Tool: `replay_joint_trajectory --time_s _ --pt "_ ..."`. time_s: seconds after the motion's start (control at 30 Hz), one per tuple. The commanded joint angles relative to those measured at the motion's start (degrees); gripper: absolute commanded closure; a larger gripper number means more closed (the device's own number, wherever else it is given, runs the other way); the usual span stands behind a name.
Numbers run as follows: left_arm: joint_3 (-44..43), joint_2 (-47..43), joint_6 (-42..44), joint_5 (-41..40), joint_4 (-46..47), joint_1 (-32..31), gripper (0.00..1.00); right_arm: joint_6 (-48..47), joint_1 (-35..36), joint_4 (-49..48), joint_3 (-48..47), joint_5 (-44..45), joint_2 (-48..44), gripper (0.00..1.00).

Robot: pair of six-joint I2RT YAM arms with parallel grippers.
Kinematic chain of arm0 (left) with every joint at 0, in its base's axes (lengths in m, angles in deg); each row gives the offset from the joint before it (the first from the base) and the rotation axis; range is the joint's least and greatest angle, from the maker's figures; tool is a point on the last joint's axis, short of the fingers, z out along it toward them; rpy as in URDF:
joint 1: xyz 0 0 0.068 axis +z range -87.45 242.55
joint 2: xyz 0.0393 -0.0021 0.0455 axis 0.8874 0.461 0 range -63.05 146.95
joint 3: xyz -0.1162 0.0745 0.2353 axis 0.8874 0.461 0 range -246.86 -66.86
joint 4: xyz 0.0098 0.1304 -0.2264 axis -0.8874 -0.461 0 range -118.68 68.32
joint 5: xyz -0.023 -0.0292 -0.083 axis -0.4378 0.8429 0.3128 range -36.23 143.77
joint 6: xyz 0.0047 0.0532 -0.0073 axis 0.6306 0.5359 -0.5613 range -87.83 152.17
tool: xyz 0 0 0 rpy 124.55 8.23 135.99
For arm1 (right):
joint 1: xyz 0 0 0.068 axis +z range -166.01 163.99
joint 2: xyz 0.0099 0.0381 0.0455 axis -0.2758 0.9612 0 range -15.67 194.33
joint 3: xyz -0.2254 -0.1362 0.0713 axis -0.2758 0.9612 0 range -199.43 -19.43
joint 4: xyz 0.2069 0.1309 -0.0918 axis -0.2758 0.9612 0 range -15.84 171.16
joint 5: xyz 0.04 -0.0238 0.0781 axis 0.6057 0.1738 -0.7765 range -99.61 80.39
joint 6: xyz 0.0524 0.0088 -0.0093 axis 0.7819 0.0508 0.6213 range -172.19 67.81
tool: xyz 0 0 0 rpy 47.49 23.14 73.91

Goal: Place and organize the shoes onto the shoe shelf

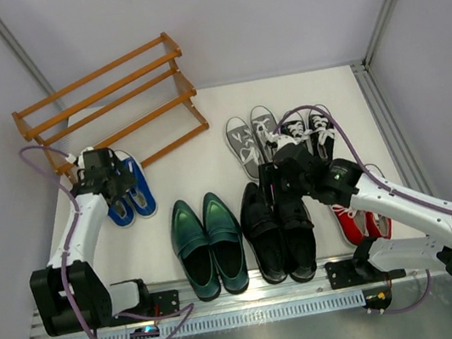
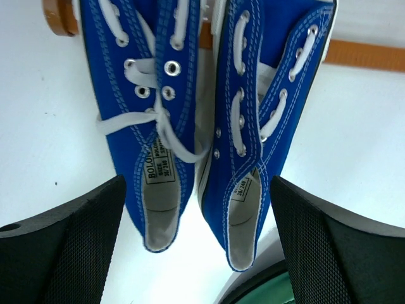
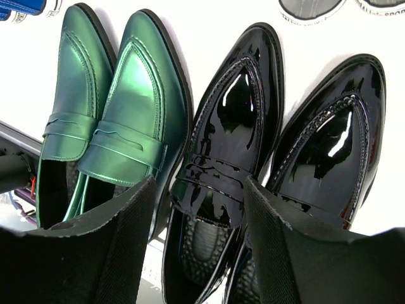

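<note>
Left gripper (image 2: 197, 183): standing wide apart around blue sneakers (image 2: 152, 76), framing both for one grab;
Right gripper (image 3: 199, 183): bracketing one black loafer (image 3: 234, 114); clamping unclear

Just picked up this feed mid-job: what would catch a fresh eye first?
The shoe shelf at far left holds no shoes; the pairs lie on the table. The left gripper hangs wide open over the blue sneakers just in front of it, while the right gripper straddles one of the glossy black loafers beside the green loafers.
</note>
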Motion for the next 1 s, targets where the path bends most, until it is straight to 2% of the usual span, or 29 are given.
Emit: replay_joint_trajectory --time_s 0.0,0.2,0.43,0.53,0.63,0.67,0.73,0.77,0.83,0.87,0.9,0.97 --pt "-1.10 1.53 1.27 -2.89 2.57 -1.65 0.09 -0.17 0.53 -2.82 0.31 0.65 -0.01 0.40" --pt "-2.42 5.04 2.68 -4.92 3.10 -4.63 0.09 -0.44 0.62 -2.47 1.10 1.00 -1.32 0.40" --pt "-4.08 11.63 0.66 -9.40 -2.35 -6.48 0.11 -0.35 0.62 -2.38 2.07 1.09 -2.12 0.40" --pt "-5.23 14.27 0.14 -9.76 -4.02 -6.48 0.14 -0.09 0.62 -2.64 2.95 1.09 -2.64 0.40" --pt "-5.06 16.56 -0.57 -9.85 -3.94 -6.48 0.30 0.18 0.62 -2.82 3.83 0.92 -2.99 0.40" --pt "-4.80 17.00 -0.92 -9.85 -4.02 -6.48 0.44 0.27 0.62 -2.73 4.09 1.00 -3.08 0.40" --pt "-4.71 17.62 -1.10 -10.02 -3.85 -6.48 0.58 0.18 0.53 -2.64 4.18 1.18 -3.35 0.40" --pt "-4.44 17.44 -1.10 -10.28 -3.67 -6.57 0.71 0.18 0.62 -2.56 4.35 1.44 -3.61 0.40" --pt "-3.92 16.66 -1.10 -10.81 -2.62 -6.57 0.85 0.09 0.62 -2.55 4.44 1.71 -3.87 0.40" --pt "-3.22 16.56 -0.92 -10.90 -2.01 -6.48 0.96 0.00 0.53 -2.55 4.36 1.71 -3.79 0.40" --pt "-3.21 16.39 -0.92 -10.90 -2.09 -6.57 1.00 0.09 0.62 -2.47 4.35 1.71 -3.79 0.40" --pt "-3.12 16.39 -0.92 -11.17 -2.35 -6.57 1.00 0.00 0.62 -2.38 4.01 1.62 -3.61 0.40"
